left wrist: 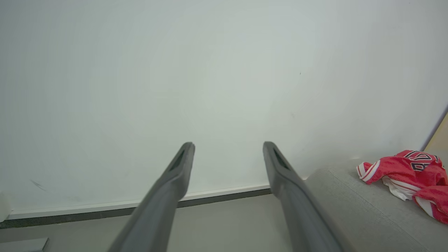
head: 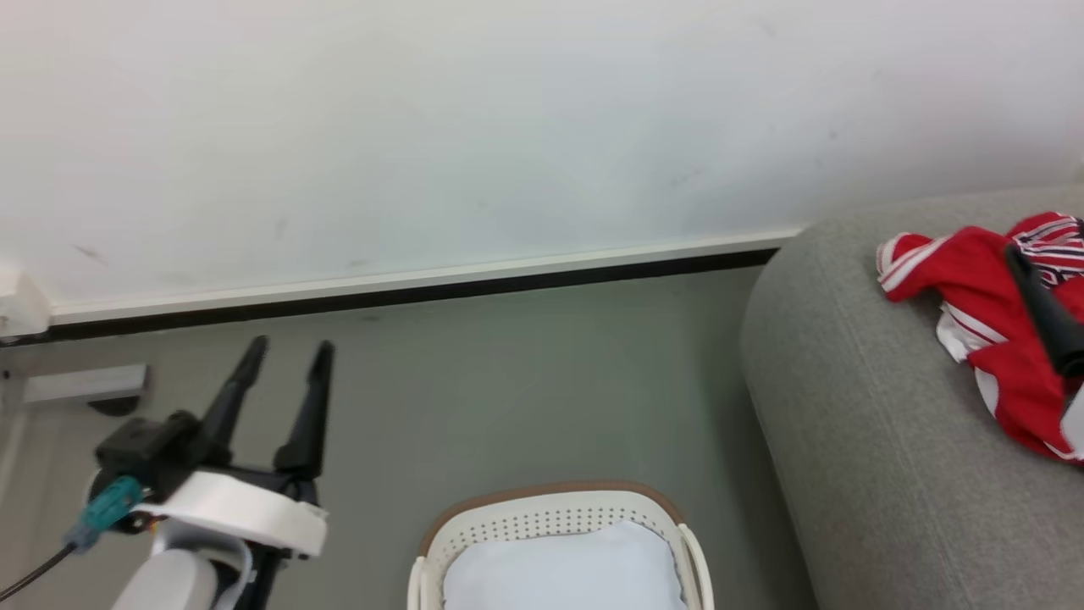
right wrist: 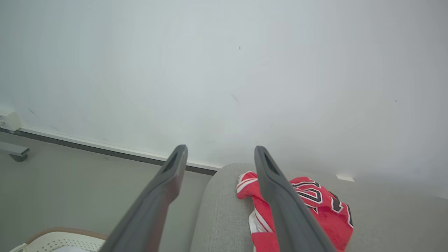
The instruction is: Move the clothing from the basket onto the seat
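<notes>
A grey-green floor (head: pixel 525 381) meets a scuffed white wall (head: pixel 508 127) along a white baseboard (head: pixel 423 284) with a dark strip beneath. The light grey seat (head: pixel 847 407) fills the right of the head view, and the red clothing (head: pixel 974 280) lies crumpled on it at the upper right. Its black-and-white lettering is too creased to read. The basket (head: pixel 550 490) stands at bottom centre, with white clothing lying in it. The left gripper (head: pixel 290 349), lower left, and the right gripper (right wrist: pixel 220 149) both stand spread wide, holding nothing.
</notes>
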`<state>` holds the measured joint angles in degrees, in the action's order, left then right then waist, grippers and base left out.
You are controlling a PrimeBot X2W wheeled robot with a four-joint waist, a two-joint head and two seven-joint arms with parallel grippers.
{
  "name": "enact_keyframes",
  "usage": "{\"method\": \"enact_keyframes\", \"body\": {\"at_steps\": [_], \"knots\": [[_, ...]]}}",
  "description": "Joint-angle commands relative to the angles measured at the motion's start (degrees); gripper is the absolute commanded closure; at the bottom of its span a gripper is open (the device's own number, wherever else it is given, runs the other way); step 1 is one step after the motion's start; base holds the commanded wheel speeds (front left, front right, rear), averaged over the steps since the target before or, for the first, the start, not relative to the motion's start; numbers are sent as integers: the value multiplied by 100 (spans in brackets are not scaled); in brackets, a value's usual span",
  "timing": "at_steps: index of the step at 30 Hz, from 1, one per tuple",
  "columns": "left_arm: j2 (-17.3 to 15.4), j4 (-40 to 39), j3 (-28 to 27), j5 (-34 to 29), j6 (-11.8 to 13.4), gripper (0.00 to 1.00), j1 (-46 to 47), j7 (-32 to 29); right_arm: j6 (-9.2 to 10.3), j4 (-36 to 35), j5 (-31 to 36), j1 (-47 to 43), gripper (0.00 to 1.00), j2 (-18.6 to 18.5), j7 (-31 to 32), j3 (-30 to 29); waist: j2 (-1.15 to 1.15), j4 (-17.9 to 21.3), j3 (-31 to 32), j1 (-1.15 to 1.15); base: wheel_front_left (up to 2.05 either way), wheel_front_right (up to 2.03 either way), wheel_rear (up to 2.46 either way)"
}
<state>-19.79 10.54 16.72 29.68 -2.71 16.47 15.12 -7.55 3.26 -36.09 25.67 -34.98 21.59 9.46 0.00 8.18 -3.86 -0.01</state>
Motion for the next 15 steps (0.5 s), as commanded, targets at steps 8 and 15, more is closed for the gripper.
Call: {"method": "enact_keyframes", "body": {"at_steps": [8, 15], "knots": [[483, -14, -1043, -596, 90, 0, -679, 2, 13, 142, 934, -735, 0, 1060, -2031, 128, 0, -498, 241, 1, 0, 0, 0], [982, 97, -1574, -1063, -83, 0, -1039, 2, 13, 716, 1330, -1499, 0, 1855, -3335, 7, 0, -644, 346, 1, 0, 0, 0]]}}
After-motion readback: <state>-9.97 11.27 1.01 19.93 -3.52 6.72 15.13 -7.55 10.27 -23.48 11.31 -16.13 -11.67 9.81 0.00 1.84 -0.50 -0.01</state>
